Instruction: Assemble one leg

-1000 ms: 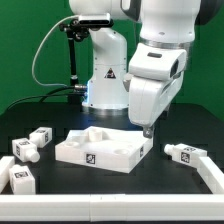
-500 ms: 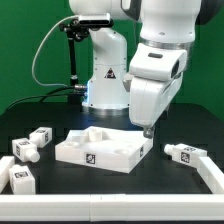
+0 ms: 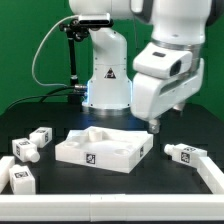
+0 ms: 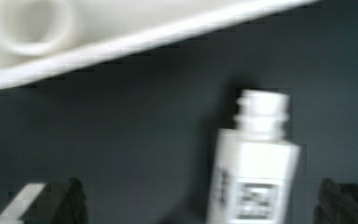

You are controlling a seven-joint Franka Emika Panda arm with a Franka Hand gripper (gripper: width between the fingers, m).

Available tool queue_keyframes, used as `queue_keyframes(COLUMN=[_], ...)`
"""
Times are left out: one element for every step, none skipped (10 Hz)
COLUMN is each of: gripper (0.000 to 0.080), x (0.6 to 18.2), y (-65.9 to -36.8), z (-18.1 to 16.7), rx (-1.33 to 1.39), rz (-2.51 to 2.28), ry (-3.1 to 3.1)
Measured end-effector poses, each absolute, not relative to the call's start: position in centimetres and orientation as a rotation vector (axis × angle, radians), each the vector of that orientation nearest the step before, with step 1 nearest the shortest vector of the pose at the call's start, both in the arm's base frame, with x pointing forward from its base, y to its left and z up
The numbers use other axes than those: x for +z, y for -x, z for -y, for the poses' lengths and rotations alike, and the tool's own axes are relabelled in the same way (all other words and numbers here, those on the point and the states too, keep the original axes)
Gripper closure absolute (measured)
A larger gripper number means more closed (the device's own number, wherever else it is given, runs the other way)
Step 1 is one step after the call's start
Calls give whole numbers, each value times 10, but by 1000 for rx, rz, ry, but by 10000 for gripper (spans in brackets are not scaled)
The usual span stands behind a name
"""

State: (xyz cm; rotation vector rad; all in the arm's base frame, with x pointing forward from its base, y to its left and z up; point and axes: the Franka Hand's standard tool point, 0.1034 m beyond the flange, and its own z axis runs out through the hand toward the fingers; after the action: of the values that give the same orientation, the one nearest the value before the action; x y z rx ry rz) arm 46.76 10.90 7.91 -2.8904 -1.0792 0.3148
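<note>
We see the leg (image 4: pixel 259 150) as smooth white plastic with a slight sheen. The tray (image 3: pixel 118 150) looks like matt white plastic too, the table (image 3: pixel 110 192) matt black, and the arm (image 3: pixel 160 90) shell glossy white.

Blurred all over in the wrist view. Cut by the picture's edge there: all but the tips of the dark fingers (image 4: pixel 51 200) of the gripper (image 4: pixel 197 203), and the tagged end of the small white stubby leg (image 4: pixel 258 170) lying between them. Cannot read the smeared tag on that leg. Shown only as one corner, just past the gripper: the wide flat white tray (image 4: pixel 87 35). In the exterior view, cropped by the frame: the white robot arm (image 3: pixel 165 70) above the gripper, and the white bar (image 3: pixel 211 172) on the exterior view's right of it
</note>
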Motion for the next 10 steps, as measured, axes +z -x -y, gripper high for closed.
queue_keyframes(gripper=[150,150,150,150,150,150,150,150,150,245], x=[75,67,52,38,24,13,9,7,8,7], y=[-468,-472,-472,-472,-469,-466,-466,-466,-466,-466], z=[-119,-119,-116,-125,-138,-141,-142,-144,-144,-144], rx=[273,212,166,118,91,99,103,105,105,105], rz=[1054,1063,1094,1073,1085,1081,1079,1083,1083,1083], ry=[2911,2910,2895,2903,2894,2887,2885,2883,2883,2883])
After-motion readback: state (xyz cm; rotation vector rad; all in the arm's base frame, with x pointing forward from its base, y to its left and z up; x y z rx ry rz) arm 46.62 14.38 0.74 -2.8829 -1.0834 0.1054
